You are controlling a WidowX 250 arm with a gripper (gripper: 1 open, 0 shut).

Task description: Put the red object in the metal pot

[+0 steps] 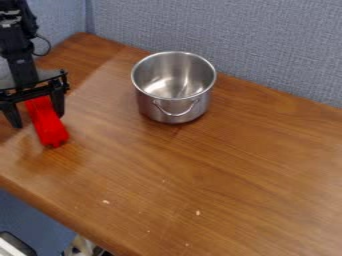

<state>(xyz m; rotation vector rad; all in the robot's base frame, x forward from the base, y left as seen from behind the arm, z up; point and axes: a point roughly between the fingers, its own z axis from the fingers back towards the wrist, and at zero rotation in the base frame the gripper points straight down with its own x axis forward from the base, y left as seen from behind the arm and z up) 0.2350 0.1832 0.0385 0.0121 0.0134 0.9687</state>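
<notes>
Fingers open over the block at the surface's left edge.

The gripper (35,101) points down, its black fingers (58,96) spread wide on either side of the block's far end, not clamped on it. The block (50,126) lies on the wooden surface (201,175). The pot (174,86) stands upright and empty, well apart to the right, handle toward the camera.

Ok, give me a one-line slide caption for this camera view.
Open gripper poised straight down over the red object at the table's left edge; the metal pot stands empty to the right.
</notes>
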